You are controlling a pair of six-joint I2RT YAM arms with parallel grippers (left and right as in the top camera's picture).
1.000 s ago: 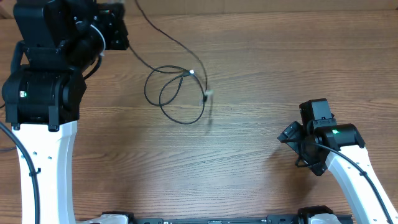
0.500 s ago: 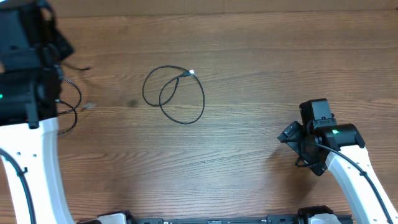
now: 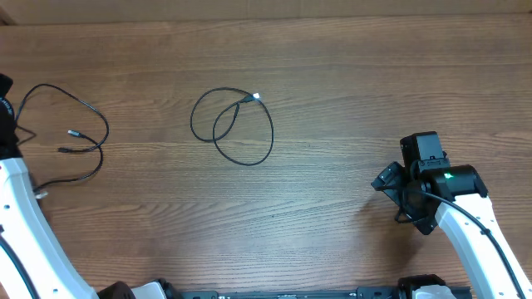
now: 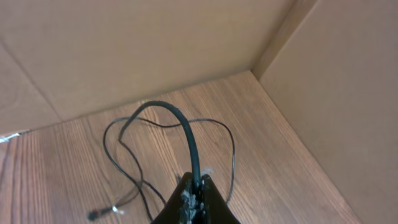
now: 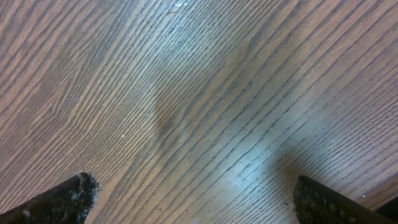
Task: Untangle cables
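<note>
Step judged: held cable [image 4: 189, 137] to be laid out by left edge of table [image 3: 349, 75], well apart from looped cable [image 3: 235, 126] lying mid-table toward far edge. Best done low and slow. Slack to be spread flat and plug ends [image 3: 71, 131] kept off other strands before release.

Left gripper [image 4: 194, 194] clamped on held cable, wrist raised near far-left corner, tilted down at table. Right gripper [image 5: 193, 186] parked near right edge, fingers wide apart, nothing between.

Left arm [image 3: 23, 212] rises along the frame's left edge, mostly out of the overhead view; its claw [image 4: 194, 198] is pinched tight on a cable [image 4: 186, 127]. Right arm [image 3: 470, 228] stands folded at lower right, its claw [image 5: 196, 202] spread wide, fingertips [image 5: 68, 196] far apart.
</note>
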